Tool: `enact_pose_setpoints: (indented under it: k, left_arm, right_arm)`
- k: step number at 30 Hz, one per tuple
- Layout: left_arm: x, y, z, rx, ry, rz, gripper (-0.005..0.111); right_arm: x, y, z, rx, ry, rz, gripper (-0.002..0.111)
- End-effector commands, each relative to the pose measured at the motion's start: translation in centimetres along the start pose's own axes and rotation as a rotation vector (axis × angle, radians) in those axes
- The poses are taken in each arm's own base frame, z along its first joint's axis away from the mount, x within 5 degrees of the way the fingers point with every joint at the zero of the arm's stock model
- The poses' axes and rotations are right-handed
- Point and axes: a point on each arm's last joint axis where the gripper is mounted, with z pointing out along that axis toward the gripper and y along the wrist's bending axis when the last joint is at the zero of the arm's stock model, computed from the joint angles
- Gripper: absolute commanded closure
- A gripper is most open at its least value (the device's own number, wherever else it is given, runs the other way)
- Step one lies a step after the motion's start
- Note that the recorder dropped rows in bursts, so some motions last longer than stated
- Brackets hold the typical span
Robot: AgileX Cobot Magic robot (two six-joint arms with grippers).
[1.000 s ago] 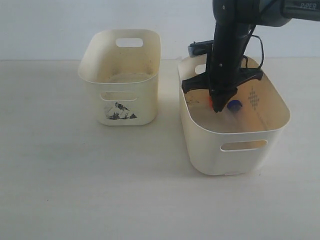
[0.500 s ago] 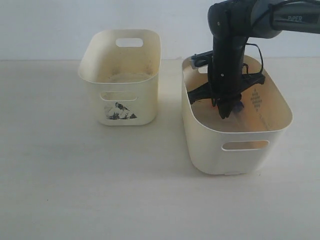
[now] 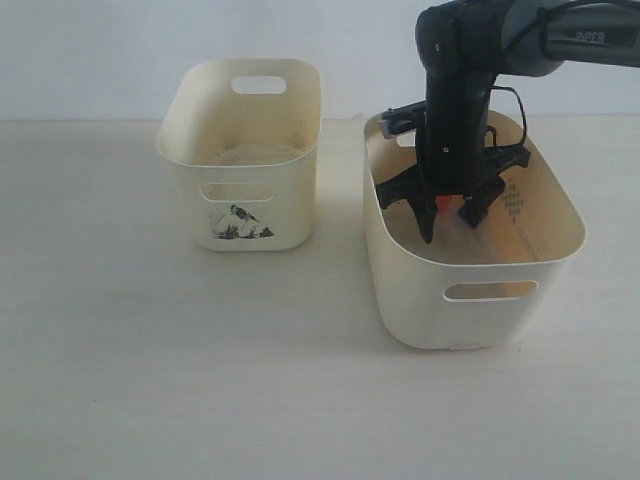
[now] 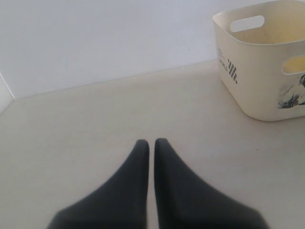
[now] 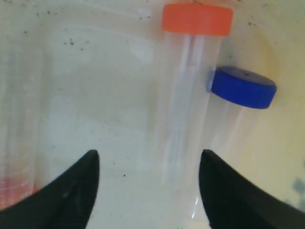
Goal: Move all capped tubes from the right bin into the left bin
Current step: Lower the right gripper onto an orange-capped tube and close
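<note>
Inside the right bin (image 3: 480, 300), the right tool (image 5: 148, 160) hangs with jaws apart over an orange-capped tube (image 5: 188, 95) lying flat, its length square to their closing line and nearer one jaw, a blue-capped tube (image 5: 243, 87) just beside it.

Black arm (image 3: 455, 95), pointed black fingers (image 3: 427, 226), looping cable (image 3: 521, 108)

left bin (image 3: 290, 195): cream, black-grey print | right bin (image 3: 420, 300): cream, faint diamond pattern | orange-capped tube (image 5: 186, 86): clear | blue-capped tube (image 5: 236, 114): clear | right end effector (image 5: 148, 152): black | tabletop (image 3: 150, 350): off-white
</note>
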Motion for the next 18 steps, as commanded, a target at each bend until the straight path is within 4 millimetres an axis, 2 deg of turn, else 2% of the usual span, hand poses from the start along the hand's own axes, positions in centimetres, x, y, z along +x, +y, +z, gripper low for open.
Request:
enact_pose_setpoints:
  k: [1,13,18]
  left_arm:
    - [-0.2,0.0,0.0,0.002,-0.013,-0.017,0.102]
    - [-0.2,0.0,0.0,0.002,-0.013,-0.017,0.102]
    - [-0.2,0.0,0.0,0.002,-0.013,-0.017,0.102]
  right_arm:
    - [0.0,-0.3,-0.1,0.015,-0.004,-0.001,0.041]
    - [0.0,-0.2,0.1,0.007,-0.002,0.027,0.041]
    - [-0.1,0.1,2.3,0.012,0.053,0.030,0.041]
